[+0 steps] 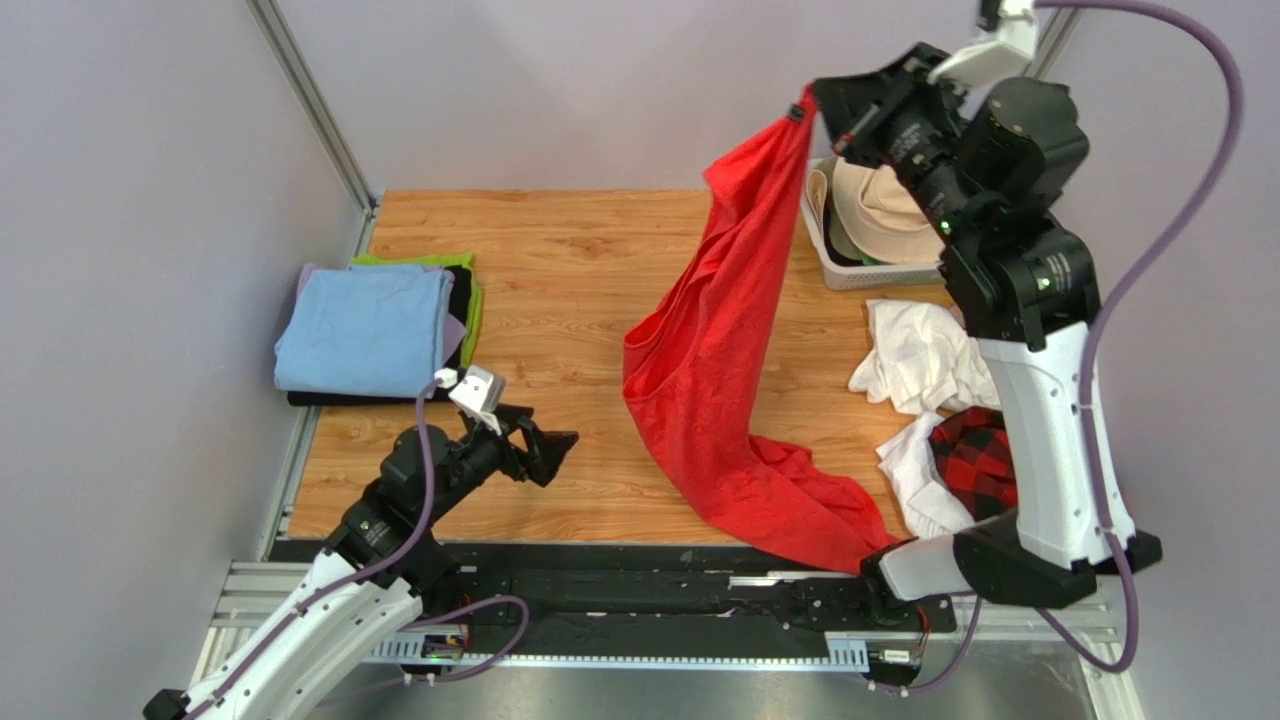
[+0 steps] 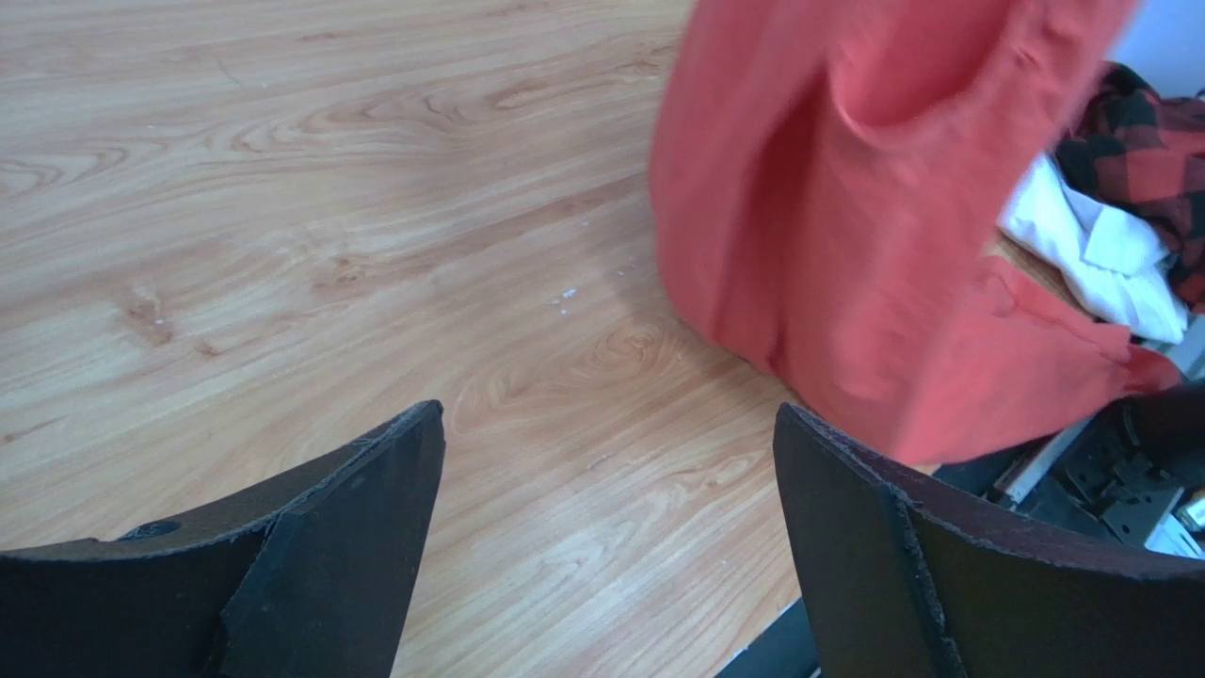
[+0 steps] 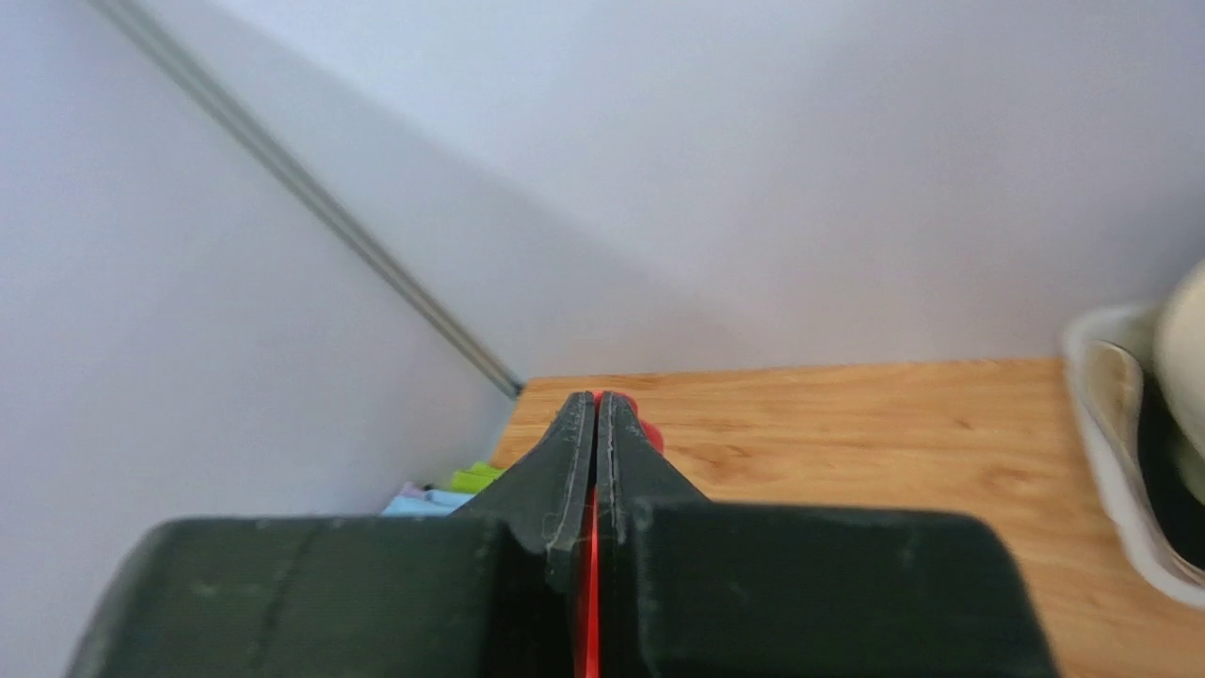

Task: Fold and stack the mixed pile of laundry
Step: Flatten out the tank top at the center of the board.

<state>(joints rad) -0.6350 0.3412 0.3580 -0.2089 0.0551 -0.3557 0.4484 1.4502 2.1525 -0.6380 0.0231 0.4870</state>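
Our right claw [image 1: 801, 111] is raised high above the far right of the table [image 1: 571, 255], its jaws pressed together on an edge of the red T-shirt [image 1: 721, 345]. In the right wrist view a thin red strip of fabric shows between the two fingers. The shirt hangs from that pinch in a long drape, running down toward the near edge. There its lower part lies crumpled on the table and reaches the front rail beside our right arm's base. Our left claw [image 1: 559, 455] hovers low over the near left of the table, jaws spread wide with nothing between them. It points toward the hanging shirt but is apart from it; its wrist view shows bare wood between the fingers and the red fabric beyond. The rest of the pile sits on the right side: a white cloth [image 1: 920, 357] is bunched near the basket [image 1: 836, 273]. Nearer us a plaid shirt [image 1: 980, 455] lies against a second white cloth [image 1: 908, 477], partly hidden by our right arm. The basket at the far right holds a hat [image 1: 887, 210]. At the left edge a blue cloth [image 1: 364, 330] lies folded on a black cloth [image 1: 353, 398], with a green cloth [image 1: 475, 300] showing behind them.
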